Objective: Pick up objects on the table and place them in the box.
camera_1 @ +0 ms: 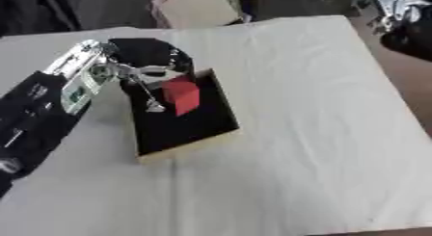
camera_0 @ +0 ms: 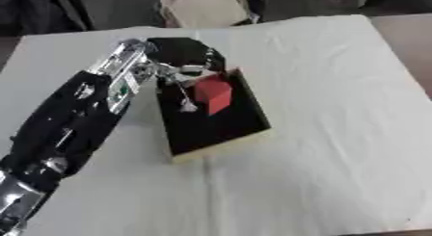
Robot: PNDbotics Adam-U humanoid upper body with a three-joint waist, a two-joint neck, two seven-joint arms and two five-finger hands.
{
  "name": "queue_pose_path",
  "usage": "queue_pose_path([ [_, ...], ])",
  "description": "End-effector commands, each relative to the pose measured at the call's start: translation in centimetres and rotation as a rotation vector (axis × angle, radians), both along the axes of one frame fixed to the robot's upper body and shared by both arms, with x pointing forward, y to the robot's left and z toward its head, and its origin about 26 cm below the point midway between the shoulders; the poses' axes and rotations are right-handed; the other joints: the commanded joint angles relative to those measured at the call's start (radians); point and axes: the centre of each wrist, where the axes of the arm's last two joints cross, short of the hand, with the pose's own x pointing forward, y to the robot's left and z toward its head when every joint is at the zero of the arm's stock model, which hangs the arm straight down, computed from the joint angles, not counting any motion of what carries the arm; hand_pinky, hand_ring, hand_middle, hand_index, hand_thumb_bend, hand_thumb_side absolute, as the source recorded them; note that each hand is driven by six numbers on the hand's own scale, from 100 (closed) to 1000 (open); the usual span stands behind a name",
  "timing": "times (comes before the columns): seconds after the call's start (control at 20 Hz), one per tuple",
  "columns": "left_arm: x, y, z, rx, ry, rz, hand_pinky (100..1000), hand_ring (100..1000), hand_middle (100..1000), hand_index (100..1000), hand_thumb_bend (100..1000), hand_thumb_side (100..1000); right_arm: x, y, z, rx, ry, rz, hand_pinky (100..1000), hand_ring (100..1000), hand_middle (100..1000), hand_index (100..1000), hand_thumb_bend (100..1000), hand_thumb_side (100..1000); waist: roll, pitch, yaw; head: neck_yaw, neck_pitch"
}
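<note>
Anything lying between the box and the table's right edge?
No. From the box across to the table edge on the right, only bare white cloth shows in both eye views. The red block sits at the box, by the left hand.

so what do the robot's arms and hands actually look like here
The left arm is bulky and black, with a silver wrist section bearing a small green patch. Its left hand is black with thin silver fingers. The right arm shows only as black with silver parts.
</note>
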Motion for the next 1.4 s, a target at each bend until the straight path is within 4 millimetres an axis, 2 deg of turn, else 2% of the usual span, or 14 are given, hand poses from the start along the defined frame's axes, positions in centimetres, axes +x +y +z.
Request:
queue_pose_path([
  [0.05,-0.2,0.0,1.4,0.010,-0.051,-0.015,847,803,784,867,590,336,-0.5,-0.1,1.0,-0.003,-0.037,0.003,577,632,740,971,100,420,-0.006,-0.018,0.002,0.001,-0.010],
  [0.1,-0.3,0.2,1.6,0.009,-0.059,-0.015,853,810,798,876,677,384,-0.5,-0.1,1.0,-0.003,-0.037,0.003,577,632,740,971,100,420,-0.006,-0.019,0.003,0.001,-0.010],
  [0.2,-0.3,0.5,2.1,0.007,-0.077,-0.012,862,819,814,884,739,423,-0.5,-0.2,1.0,-0.004,-0.037,0.002,577,633,740,971,100,420,-0.006,-0.021,0.004,0.001,-0.010],
  [0.3,-0.4,0.7,2.5,0.004,-0.092,-0.011,866,822,818,887,736,438,-0.5,-0.2,1.0,-0.004,-0.036,0.001,577,633,740,971,100,421,-0.006,-0.024,0.006,0.000,-0.011],
  [0.45,-0.4,1.6,3.6,-0.012,-0.114,0.006,863,817,813,889,682,469,-0.5,-0.2,0.9,-0.006,-0.033,-0.001,577,633,740,971,100,421,-0.007,-0.029,0.012,-0.002,-0.008],
  [0.6,-0.4,3.4,5.3,-0.078,-0.147,0.071,856,806,799,876,630,502,-0.5,-0.3,0.9,-0.006,-0.030,-0.006,577,633,740,971,100,422,-0.007,-0.036,0.021,-0.005,-0.009],
  [0.8,-0.6,7.4,7.7,-0.282,-0.215,0.205,837,792,785,876,588,564,-0.5,-0.5,0.7,-0.006,-0.025,-0.014,577,633,740,970,100,422,-0.008,-0.043,0.035,-0.010,-0.008],
  [0.95,-0.3,10.7,8.5,-0.433,-0.239,0.328,835,794,789,880,580,582,-0.4,-0.6,0.6,-0.007,-0.019,-0.020,577,633,740,970,100,422,-0.009,-0.049,0.041,-0.013,-0.007],
  [1.05,0.2,14.0,8.8,-0.506,-0.261,0.483,831,796,791,876,581,582,-0.4,-0.7,0.5,-0.009,-0.015,-0.025,577,633,739,970,100,423,-0.009,-0.054,0.045,-0.016,-0.004],
  [1.25,1.5,19.7,7.6,-0.566,-0.280,0.810,825,794,791,871,573,565,-0.4,-0.8,0.3,-0.014,-0.008,-0.030,577,633,740,970,100,423,-0.006,-0.063,0.048,-0.019,0.004],
  [1.4,2.4,22.3,5.4,-0.581,-0.266,1.000,821,796,791,867,571,546,-0.4,-0.8,0.2,-0.015,0.000,-0.034,576,632,740,970,100,424,-0.004,-0.066,0.049,-0.021,0.005],
])
